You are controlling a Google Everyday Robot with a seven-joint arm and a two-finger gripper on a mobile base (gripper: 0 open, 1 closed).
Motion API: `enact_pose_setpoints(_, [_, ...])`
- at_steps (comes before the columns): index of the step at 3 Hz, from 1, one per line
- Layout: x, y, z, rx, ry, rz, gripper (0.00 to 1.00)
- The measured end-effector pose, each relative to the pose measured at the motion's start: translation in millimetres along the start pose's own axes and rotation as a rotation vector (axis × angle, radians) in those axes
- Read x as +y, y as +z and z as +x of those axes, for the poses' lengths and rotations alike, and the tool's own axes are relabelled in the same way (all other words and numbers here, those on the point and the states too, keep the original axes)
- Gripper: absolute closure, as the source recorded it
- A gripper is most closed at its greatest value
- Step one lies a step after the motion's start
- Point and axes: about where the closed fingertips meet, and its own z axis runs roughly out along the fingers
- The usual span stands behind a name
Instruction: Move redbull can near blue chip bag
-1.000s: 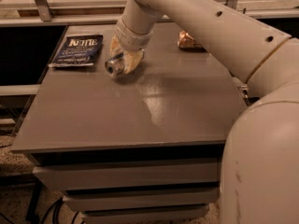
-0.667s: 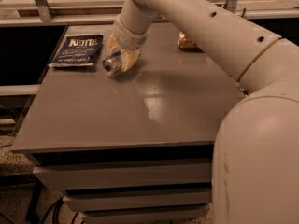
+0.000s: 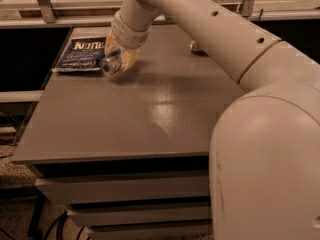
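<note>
Leftmost, at the far left corner of the grey table (image 3: 150, 119), the blue chip bag (image 3: 82, 54) lies flat with its white lettering up. Just right of the bag's near right corner is the redbull can (image 3: 111, 65). It is tilted, with its round silver top turned toward the near side and its long axis running up and away into the gripper (image 3: 120, 59). The gripper comes down from the far side with its jaws closed on either side of the can, so it is holding the can rather than hovering empty. From the can, the bag lies directly to the left and a little farther back. In this view the can's rim sits right at the bag's right edge, and it cannot be told whether the two touch or whether the can's lower end rests on the table. The placement therefore looks almost made, and what remains is probably to set the can down on the bag, not beside it. Farther right the arm (image 3: 200, 29) crosses the table, half hiding a tan snack packet (image 3: 195, 47) well apart from both.
</note>
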Motion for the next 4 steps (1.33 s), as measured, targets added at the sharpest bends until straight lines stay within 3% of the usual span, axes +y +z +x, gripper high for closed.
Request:
enact_pose_setpoints(3, [-35,8,-28,-0.090,-0.104,0.032,1.00])
enact_pose_setpoints(4, [-35,8,-28,-0.090,-0.104,0.032,1.00])
